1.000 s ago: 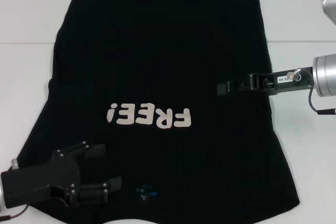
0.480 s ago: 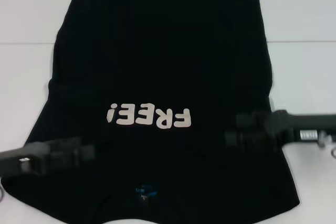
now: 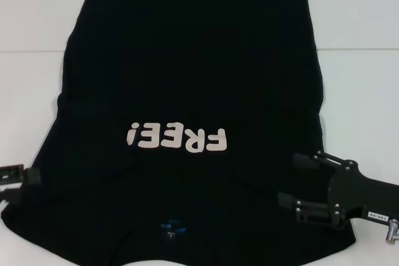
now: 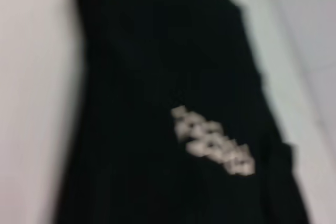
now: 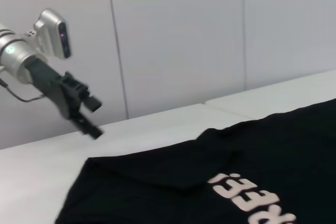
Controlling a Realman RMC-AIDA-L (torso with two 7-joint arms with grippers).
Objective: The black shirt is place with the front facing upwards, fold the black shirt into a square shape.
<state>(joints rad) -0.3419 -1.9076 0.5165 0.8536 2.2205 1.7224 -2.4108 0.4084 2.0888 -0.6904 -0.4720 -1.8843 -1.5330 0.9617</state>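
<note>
Jaws parted, the right gripper (image 3: 292,180) hovers over the near right shoulder of the black shirt (image 3: 193,79), spread face-up on the white table (image 3: 355,85). At the near left sleeve, the left gripper (image 5: 86,114) shows too little to tell its jaws' state. Light, limp cloth like this is probably best pinched at both near shoulders.

The black shirt (image 3: 193,91) lies spread flat, unfolded, "FREE!" lettering facing up.

black shirt (image 3: 193,79): collar edge cut off by head view's bottom edge; blue neck label (image 3: 169,225) too small to read | left gripper (image 3: 30,175): mostly beyond head view's left edge | left wrist view: blurred, chest lettering (image 4: 212,140) illegible
</note>
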